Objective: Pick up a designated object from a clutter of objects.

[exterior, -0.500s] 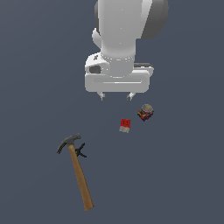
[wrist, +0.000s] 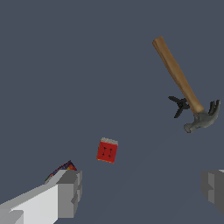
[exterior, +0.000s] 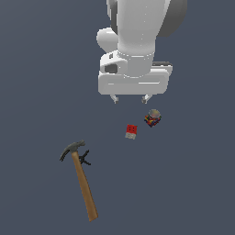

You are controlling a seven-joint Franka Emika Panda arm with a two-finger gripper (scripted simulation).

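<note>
Exterior view first: the white arm hangs over the dark grey worktop (exterior: 36,69), its tool (exterior: 131,98) spread wide with nothing between the two short fingertips (exterior: 115,99); it hovers well above the surface and grips nothing. Just beyond the fingertips, toward the exterior view's right, sits a small multicoloured block with a grey top (exterior: 153,118); near it, a little to the exterior view's left, lies a small red-and-white cube (exterior: 131,131), apart from the block. The claw hammer (exterior: 81,179) lies flat on the worktop, well apart from the tool, toward the exterior view's lower left; its dark grey metal head (exterior: 72,149) points up the picture and its long brown wooden handle (exterior: 86,189) runs slantwise down toward the exterior view's right. A tiny black clamp (exterior: 84,159) rests right against the handle just below the head; whether it touches I cannot tell. Wrist view shows the same: both grey fingers (wrist: 70,193) far apart, the cube (wrist: 107,150) between and beyond them, the hammer (wrist: 186,89) off to one side with the clamp (wrist: 178,105) beside its handle, the block (wrist: 61,169) half hidden behind one finger.
</note>
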